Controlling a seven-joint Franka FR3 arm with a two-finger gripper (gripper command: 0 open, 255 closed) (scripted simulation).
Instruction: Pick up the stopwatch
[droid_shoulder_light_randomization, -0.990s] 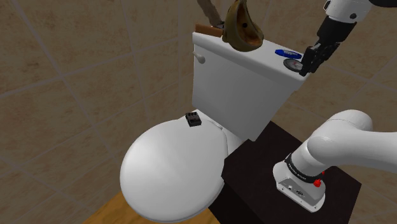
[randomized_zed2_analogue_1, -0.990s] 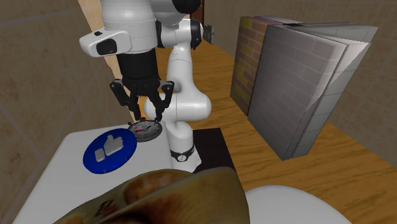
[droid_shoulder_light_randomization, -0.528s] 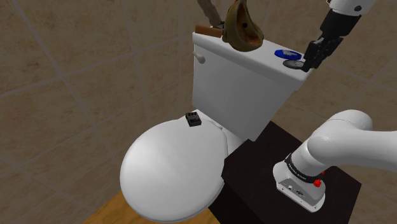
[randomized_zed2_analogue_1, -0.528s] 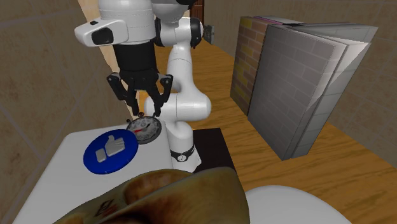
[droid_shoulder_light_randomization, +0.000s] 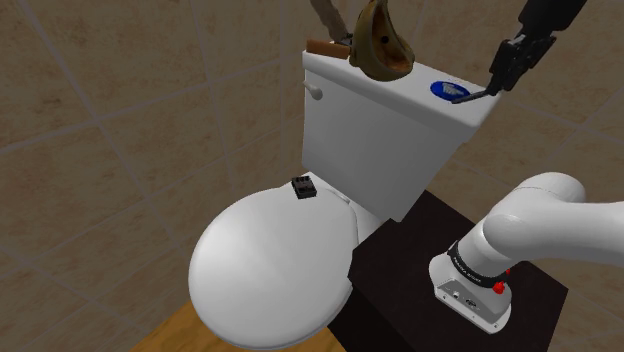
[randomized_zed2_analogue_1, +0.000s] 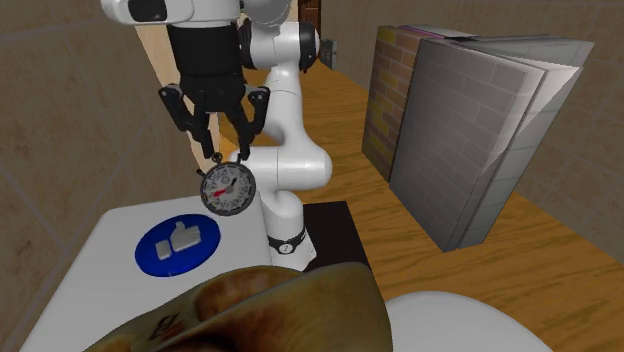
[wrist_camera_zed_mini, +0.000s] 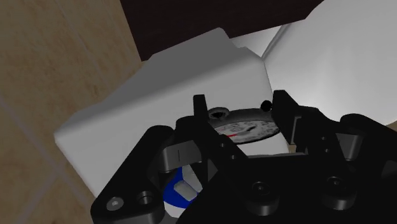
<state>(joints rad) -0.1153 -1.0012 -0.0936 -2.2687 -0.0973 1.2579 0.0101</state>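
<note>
My claw (randomized_zed2_analogue_1: 229, 157) pinches the stopwatch (randomized_zed2_analogue_1: 228, 190) by its top edge, above the tank lid (randomized_zed2_analogue_1: 90, 255) | probably light, rigid, slick-cased | face looks fragile, so grip the crown or rim.

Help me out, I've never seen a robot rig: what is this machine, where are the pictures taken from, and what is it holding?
It is a white robot arm on a dark box, ending in a black two-finger gripper. One picture looks down from beside the box, one faces the arm across a toilet tank, and one looks along the gripper from the hand. On the tank sit a blue thumbs-up disc and a brown thing. A small black thing lies on the toilet lid. The gripper is shut on a stopwatch, which hangs above the tank.
</note>
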